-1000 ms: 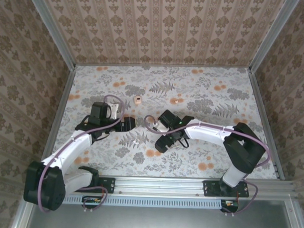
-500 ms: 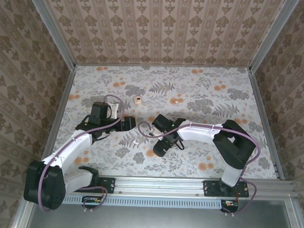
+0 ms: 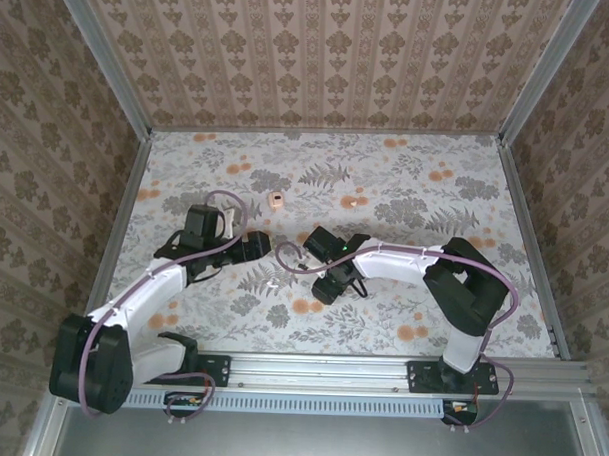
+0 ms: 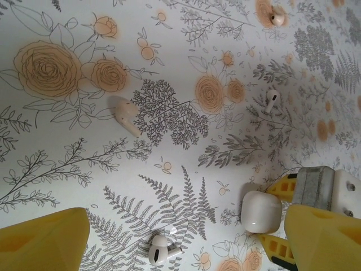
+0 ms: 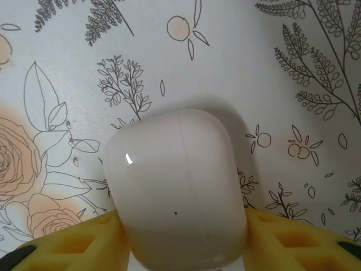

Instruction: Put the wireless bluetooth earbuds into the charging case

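The charging case (image 5: 177, 192), its lid shut, is set on the floral tabletop (image 5: 282, 68) and is gripped on both sides by the yellow fingers (image 5: 73, 248) of the right pincer (image 3: 326, 286). The left pincer (image 4: 183, 226) is spread wide open. One white earbud (image 4: 159, 249) is seen on the tabletop between its fingers, near the case; a second earbud (image 4: 272, 100) is lying farther off.

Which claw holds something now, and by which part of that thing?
The right claw clasps the charging case by its two opposite sides, at its near end. The left claw is open and holds nothing.
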